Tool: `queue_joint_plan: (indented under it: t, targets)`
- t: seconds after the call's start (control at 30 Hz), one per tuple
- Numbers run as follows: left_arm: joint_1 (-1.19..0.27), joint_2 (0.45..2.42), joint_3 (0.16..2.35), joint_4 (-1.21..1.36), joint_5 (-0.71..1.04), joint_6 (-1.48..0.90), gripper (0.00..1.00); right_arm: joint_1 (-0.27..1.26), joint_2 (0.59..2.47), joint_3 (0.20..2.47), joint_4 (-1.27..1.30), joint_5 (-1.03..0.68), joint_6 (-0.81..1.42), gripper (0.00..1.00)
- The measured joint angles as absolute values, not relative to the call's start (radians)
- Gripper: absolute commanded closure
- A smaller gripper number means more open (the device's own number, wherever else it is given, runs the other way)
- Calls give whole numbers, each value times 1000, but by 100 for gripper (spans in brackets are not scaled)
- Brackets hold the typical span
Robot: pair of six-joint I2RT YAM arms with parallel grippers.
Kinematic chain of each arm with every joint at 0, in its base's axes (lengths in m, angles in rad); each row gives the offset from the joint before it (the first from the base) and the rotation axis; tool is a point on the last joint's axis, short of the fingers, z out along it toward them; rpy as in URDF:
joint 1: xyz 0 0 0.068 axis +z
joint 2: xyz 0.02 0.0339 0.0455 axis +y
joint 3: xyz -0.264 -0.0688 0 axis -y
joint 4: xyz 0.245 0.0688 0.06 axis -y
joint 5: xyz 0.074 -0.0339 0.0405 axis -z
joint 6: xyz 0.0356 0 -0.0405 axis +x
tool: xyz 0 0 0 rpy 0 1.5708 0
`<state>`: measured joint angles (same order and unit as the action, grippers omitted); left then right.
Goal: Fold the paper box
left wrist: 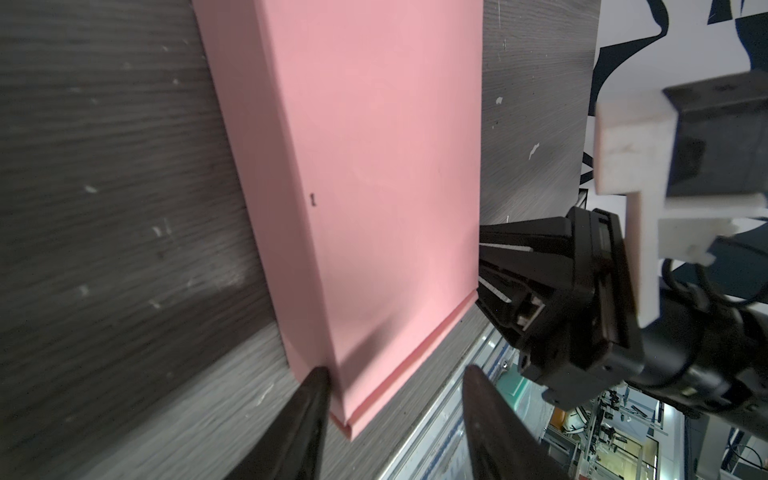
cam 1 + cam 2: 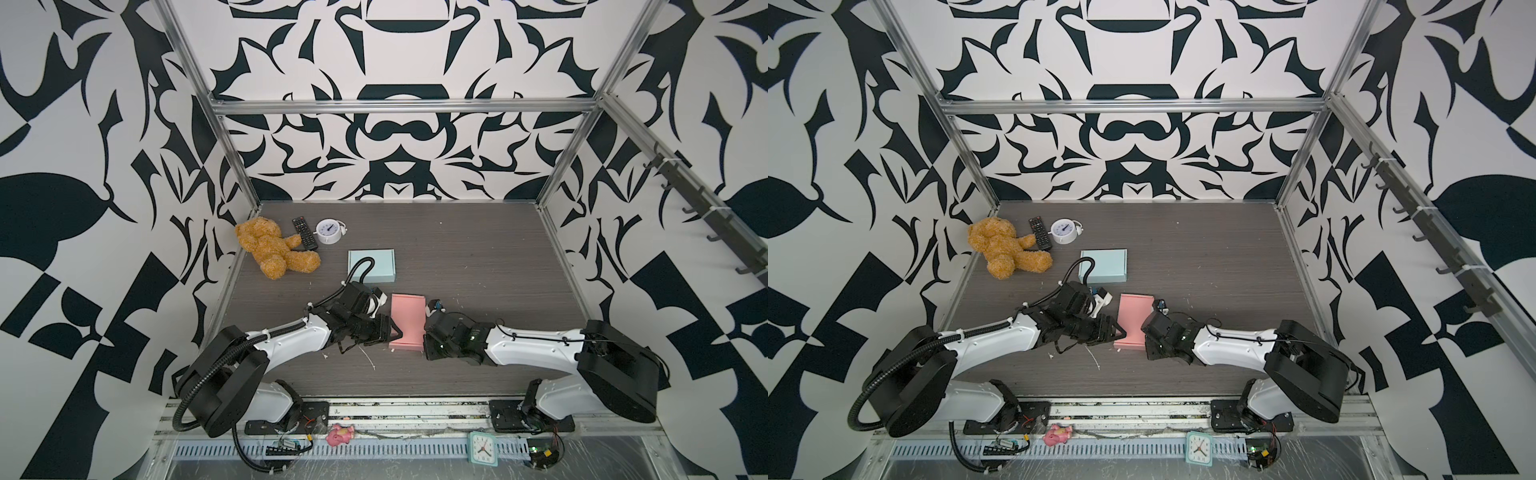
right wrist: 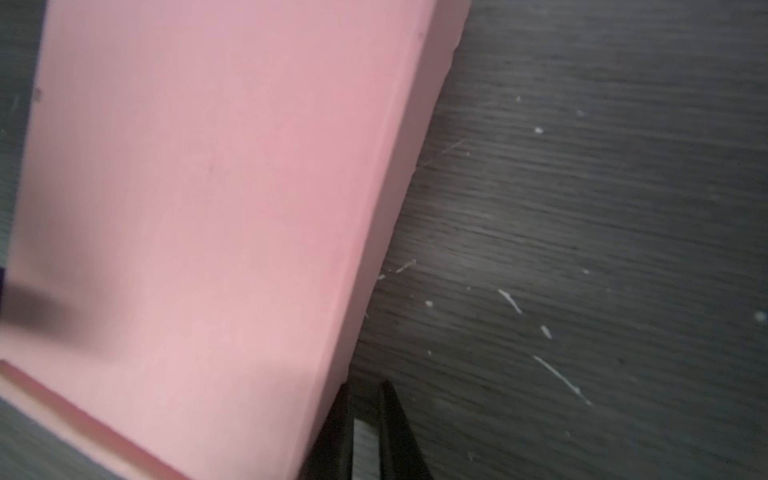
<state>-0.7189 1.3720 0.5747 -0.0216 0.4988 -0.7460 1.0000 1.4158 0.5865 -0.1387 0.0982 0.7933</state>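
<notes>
Pink paper box (image 2: 407, 320): closed up, lying flat on the table (image 2: 478, 257). It sits mid-width, nearer the front edge than the back, long side running front to back. Layered flap edges show at its front end in the left wrist view (image 1: 374, 166).
Left gripper (image 2: 395, 331): at the box's left side, jaws roughly half open, gripping nothing. In the left wrist view (image 1: 395, 370) one fingertip (image 1: 318, 376) sits against the box's side by the front corner. The other is clear of the box, over the table.
Right gripper (image 2: 425, 330): at the box's right side, jaws all but closed, only a slit between them, nothing held (image 3: 365, 384). Tips are right at the box's edge.
Light blue box (image 2: 371, 265): closed, behind the pink one, slightly left.
Back-left corner: teddy bear (image 2: 274, 249), remote control (image 2: 304, 233), white alarm clock (image 2: 328, 231).
</notes>
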Motion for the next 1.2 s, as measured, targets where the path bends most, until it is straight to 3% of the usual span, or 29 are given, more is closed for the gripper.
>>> queue_joint_plan:
  t: [0.33, 0.47, 0.63, 0.87, 1.0, 1.2]
  targets:
    - [-720, 1369, 575, -27, 484, -752, 46, 1028, 1427, 591, -135, 136, 818, 84]
    - [-715, 1356, 575, -44, 467, -743, 39, 1034, 1425, 588, -129, 136, 830, 82]
    - [-667, 1286, 556, -101, 462, -710, 29, 1053, 1357, 563, -142, 116, 839, 67]
    - [-650, 1171, 554, -230, 428, -651, 27, 1039, 1211, 555, -240, 128, 806, 43]
    - [-650, 1126, 549, -279, 432, -633, 27, 965, 1205, 619, -319, 90, 729, 31]
    - [-696, 1026, 505, -324, 459, -624, 29, 796, 1295, 800, -336, -50, 594, 23]
